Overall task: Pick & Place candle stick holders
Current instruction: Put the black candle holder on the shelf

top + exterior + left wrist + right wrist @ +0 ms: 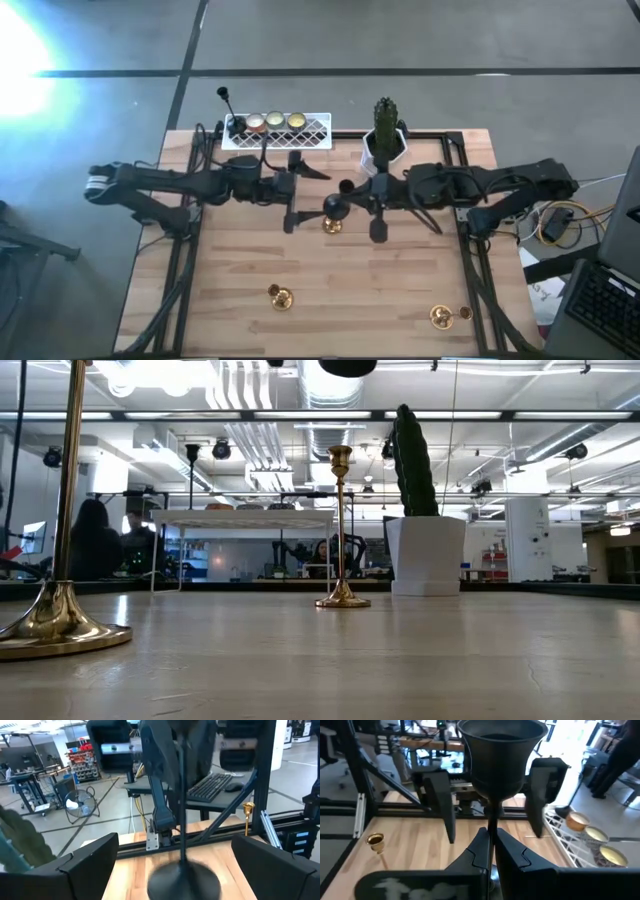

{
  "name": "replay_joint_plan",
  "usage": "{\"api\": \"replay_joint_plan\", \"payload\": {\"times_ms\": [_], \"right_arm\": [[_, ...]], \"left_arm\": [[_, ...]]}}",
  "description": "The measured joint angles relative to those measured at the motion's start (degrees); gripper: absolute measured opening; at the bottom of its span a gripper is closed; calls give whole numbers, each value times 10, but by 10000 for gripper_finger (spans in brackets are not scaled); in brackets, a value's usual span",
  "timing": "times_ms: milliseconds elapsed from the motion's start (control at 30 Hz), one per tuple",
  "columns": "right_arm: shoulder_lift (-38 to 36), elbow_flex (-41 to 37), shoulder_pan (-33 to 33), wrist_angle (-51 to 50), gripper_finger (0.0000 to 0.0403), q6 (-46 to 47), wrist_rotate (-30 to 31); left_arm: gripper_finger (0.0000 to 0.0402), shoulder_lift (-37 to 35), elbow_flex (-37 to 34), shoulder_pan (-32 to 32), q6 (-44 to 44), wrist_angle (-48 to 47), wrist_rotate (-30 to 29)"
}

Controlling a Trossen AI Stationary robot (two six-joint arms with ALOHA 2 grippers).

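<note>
My right gripper (352,200) is shut on a slim black stemmed candle stick holder (500,755) above the table's middle. My left gripper (298,195) is open and empty just left of it, facing it. The holder's stem (181,815) and round base (182,880) show ahead of the left fingers (85,865). One gold stemmed holder (331,225) stands under the black one, and two more stand at the near middle (280,296) and near right (445,316). Three low cups (275,121) sit in the white lattice tray (315,135). A second black holder (222,95) stands on the tray's left end. My right gripper pinches the black holder's thin stem (491,837) between its two fingers, below the cup. The fingers come level from the table's right and lie across the stem. The holder is about upright, cup up, and lifted clear; its base (348,365) shows high above the table.
A white pot with a green cactus (385,135) stands at the far middle, right of the tray. Black frame rails (470,250) run along the table's sides. A keyboard and cables (600,290) lie off the right edge. People show in the room behind (95,540).
</note>
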Motion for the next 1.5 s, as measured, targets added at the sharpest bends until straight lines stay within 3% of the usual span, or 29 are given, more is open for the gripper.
{"api": "replay_joint_plan", "payload": {"times_ms": [433,567,1500], "right_arm": [[12,2,-40,25,8,-4,-58],[12,2,-41,28,8,-4,-57],[12,1,-42,30,8,2,-60]], "left_arm": [[392,42,63,1,-17,-15,21],[375,53,71,5,-20,-19,21],[61,54,82,18,-47,-26,37]]}}
